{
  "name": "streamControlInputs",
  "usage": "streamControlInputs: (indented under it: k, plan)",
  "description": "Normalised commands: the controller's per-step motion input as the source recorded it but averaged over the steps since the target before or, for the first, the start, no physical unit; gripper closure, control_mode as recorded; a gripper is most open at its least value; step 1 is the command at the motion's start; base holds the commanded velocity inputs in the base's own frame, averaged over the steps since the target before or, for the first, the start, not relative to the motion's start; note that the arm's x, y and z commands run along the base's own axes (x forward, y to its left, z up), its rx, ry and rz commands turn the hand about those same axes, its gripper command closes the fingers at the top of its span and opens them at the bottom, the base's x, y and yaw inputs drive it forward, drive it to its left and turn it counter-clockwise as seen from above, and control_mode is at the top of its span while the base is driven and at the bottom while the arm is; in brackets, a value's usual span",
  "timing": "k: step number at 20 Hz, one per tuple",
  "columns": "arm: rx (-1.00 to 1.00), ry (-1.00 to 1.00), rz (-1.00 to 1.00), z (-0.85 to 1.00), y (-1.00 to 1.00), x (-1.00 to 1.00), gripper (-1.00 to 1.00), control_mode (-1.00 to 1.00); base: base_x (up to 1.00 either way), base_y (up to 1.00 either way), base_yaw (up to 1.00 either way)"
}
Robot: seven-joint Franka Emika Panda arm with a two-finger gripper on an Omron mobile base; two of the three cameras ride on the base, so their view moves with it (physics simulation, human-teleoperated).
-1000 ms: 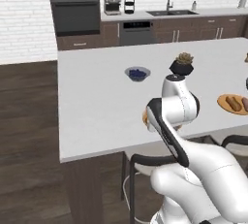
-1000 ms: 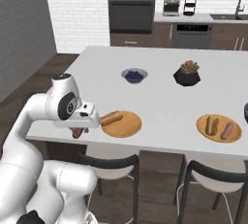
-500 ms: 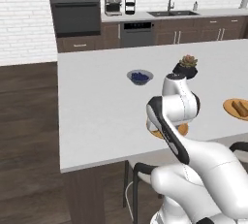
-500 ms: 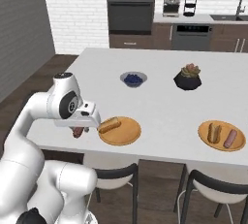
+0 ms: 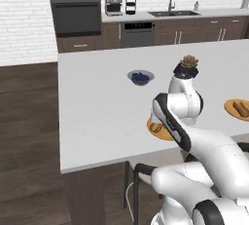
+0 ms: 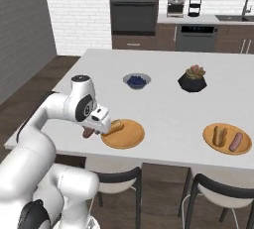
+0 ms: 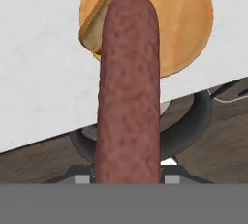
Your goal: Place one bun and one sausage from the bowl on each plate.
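Island counter extras
Small grey bowl of blue berries [image 6: 136,81] near black potted succulent [image 6: 192,79] on white countertop [image 6: 163,104].

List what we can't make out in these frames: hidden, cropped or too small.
- Left base view: the near plate is mostly behind the arm; what lies on it is unclear.
- Left base view: the far plate is cut by the right edge.
- Hand view: the sausage covers part of the bun and the gripper's fingers.
- Right base view: the berries in the small bowl are too small to count.
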Motion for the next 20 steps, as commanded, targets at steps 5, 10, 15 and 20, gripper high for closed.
streamControlInputs:
  k: [5, 10, 15, 20]
  plan:
    - [0.20, 0.00, -0.51, -0.29, -0.69, 0.62, 1.00, -1.00, 0.00, 0.00, 0.00]
    - [0.12, 0.00, -0.52, -0.65, -0.28, 0.67, 1.00, -1.00, 0.00, 0.00, 0.00]
    - [0.00, -0.01, -0.29, -0.47, 0.00, 0.69, 1.00, -1.00, 0.00, 0.00, 0.00]
    - [0.00, 0.00, 0.00, -0.18, -0.04, 0.33, 1.00, -1.00, 0.00, 0.00, 0.00]
